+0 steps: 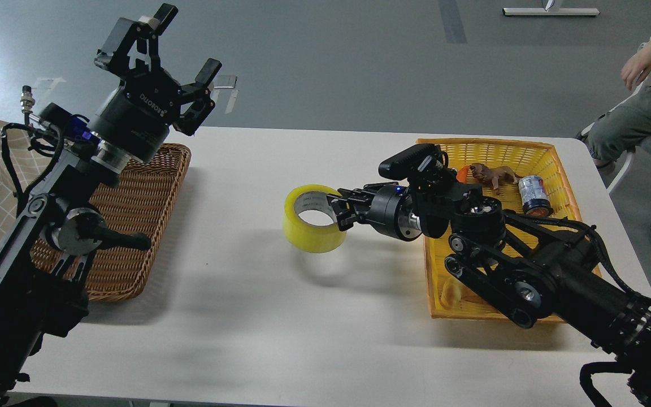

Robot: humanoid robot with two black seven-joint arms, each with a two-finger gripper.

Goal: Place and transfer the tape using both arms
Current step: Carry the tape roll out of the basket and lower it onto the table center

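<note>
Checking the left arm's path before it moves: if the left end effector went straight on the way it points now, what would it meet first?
The left end effector points up and away over the table's far edge; nothing shows in that line, though depth is unclear.

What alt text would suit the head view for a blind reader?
The right gripper holds a roll of yellow tape by its wall over a white table. The left gripper is raised open above a brown wicker basket.

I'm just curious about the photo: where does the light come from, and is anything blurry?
Head view: soft shadows fall toward the camera under the tape and the right gripper, so light comes from above and behind; the white table shows mild glare; everything looks sharp.
</note>
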